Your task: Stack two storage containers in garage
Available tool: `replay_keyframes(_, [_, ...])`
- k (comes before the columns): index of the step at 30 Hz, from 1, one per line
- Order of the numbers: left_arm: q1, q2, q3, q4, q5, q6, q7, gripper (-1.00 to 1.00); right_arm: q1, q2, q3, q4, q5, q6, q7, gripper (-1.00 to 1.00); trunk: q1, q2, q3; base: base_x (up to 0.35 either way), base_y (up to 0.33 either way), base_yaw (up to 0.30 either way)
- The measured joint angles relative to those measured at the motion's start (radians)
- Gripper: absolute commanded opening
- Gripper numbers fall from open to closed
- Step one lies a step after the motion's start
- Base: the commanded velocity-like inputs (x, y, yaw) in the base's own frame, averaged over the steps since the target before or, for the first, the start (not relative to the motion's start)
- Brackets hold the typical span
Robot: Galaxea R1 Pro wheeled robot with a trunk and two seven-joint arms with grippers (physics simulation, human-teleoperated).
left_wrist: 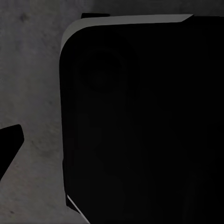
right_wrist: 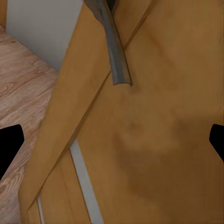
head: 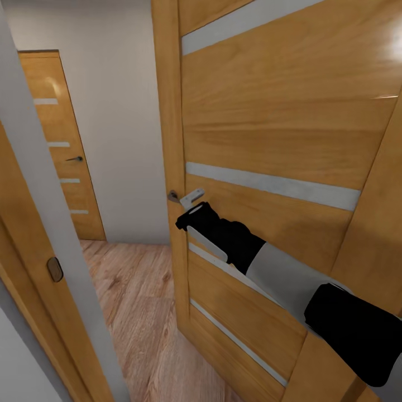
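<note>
On our far left in the head view runs the door frame with its strike plate, then a gap showing the light wood plank floor and a second wooden door, shut, at the far end of a white wall. To the right of that gap stands the near door, partly open, its lever handle close to its free edge.

Our right arm reaches from the lower right corner of the view up toward that handle, forearm stretched out and rising leftward, wrist about level. The right gripper sits just below the lever, near it; we cannot tell if it touches. In the right wrist view the two dark fingertips stand wide apart at the picture's sides with the door face and the lever between them, so that hand is open and holds nothing.

The left wrist view is dark: a black rounded body over mottled grey ground, one fingertip at the side. We cannot tell that hand's state.

No storage container appears here; we judge we are in transit. To do this step well, we would press the door's face near its free edge, swing it wider, and keep the elbow clear of the frame while rolling through.
</note>
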Motion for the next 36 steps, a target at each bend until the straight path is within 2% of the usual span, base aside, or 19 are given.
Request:
replay_keyframes(7, [0.000,0.000,0.000,0.000,0.000,0.000,0.000,1.00,0.000,0.000,0.004,0.017,-0.002,-0.003,-0.036,1.00,0.000,0.000,0.000,0.001,0.000,0.000])
replay_keyframes(10, [0.000,0.000,0.000,0.000,0.000,0.000,0.000,1.00,0.000,0.000,0.002,0.103,-0.007,-0.025,-0.059,1.00,0.000,0.000,0.000,0.000,0.000,0.000])
replay_keyframes(18, [0.000,0.000,0.000,0.000,0.000,0.000,0.000,1.00,-0.007,0.000,-0.002,0.174,-0.028,-0.106,-0.072,1.00,0.000,0.000,0.000,0.000,0.000,0.000])
replay_keyframes(23, [0.000,0.000,0.001,0.000,0.000,0.000,0.000,1.00,-0.040,0.000,-0.005,0.245,-0.038,-0.119,-0.072,1.00,0.000,0.000,0.000,0.000,0.000,0.000])
replay_keyframes(27, [0.000,0.000,0.001,0.000,0.000,0.000,0.001,1.00,-0.049,0.000,-0.006,0.294,-0.020,-0.115,-0.073,1.00,0.000,0.000,0.000,0.000,0.000,0.000])
replay_keyframes(31, [0.000,0.000,0.001,0.000,0.000,0.000,0.001,1.00,-0.050,0.000,-0.006,0.305,-0.013,-0.108,-0.072,1.00,0.000,0.000,0.000,0.000,0.000,0.000])
replay_keyframes(36, [0.000,0.000,0.001,0.000,0.000,0.000,0.001,1.00,-0.050,0.000,-0.006,0.239,-0.002,-0.090,-0.074,1.00,0.000,0.000,0.000,0.000,0.000,0.000])
